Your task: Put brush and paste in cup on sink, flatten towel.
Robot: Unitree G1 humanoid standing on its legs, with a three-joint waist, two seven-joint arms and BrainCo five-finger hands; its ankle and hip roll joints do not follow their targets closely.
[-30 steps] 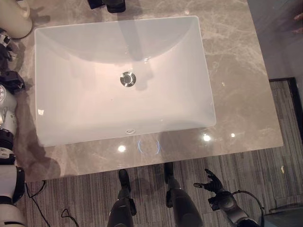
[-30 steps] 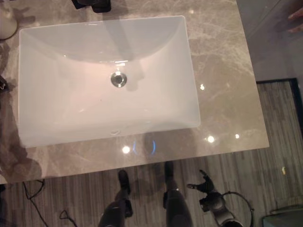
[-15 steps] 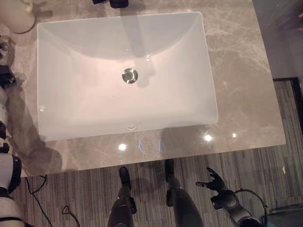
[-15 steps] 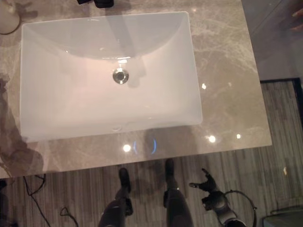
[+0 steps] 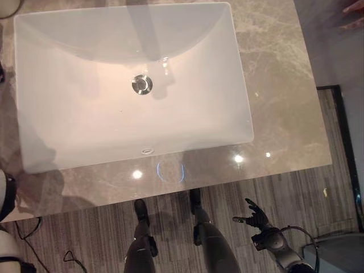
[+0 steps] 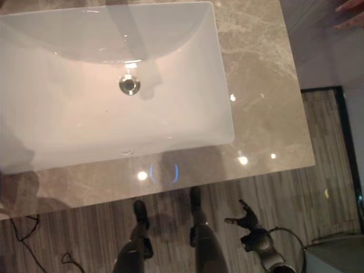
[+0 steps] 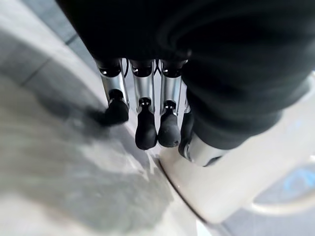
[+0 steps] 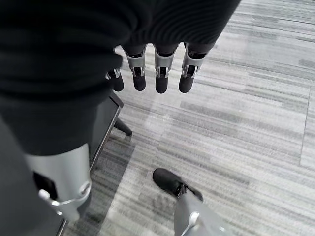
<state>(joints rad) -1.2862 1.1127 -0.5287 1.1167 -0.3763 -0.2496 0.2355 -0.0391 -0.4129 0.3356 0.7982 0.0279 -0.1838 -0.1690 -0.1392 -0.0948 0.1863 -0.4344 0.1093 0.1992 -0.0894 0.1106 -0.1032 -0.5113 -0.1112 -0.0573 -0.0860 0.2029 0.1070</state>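
At centre of the left eye view, white rectangular sink [image 5: 227, 74] with metal drain [image 5: 141, 84], set in a grey marble desk [image 5: 278, 85]. At lower right of the same view, below the desk's near edge, right hand [image 5: 257, 216] over the striped floor [image 8: 236, 123], holding nothing. In the right wrist view, fingers [image 8: 161, 78] straight and slightly spread, nothing between them. In the left wrist view, left hand [image 7: 142, 93] above the desk surface, fingers [image 7: 170, 130] side by side, curled nearly closed. Just beside those fingers, cream-coloured cup [image 7: 231, 172], its wall next to the outermost fingertip; contact cannot be told. Inside of the cup out of sight.
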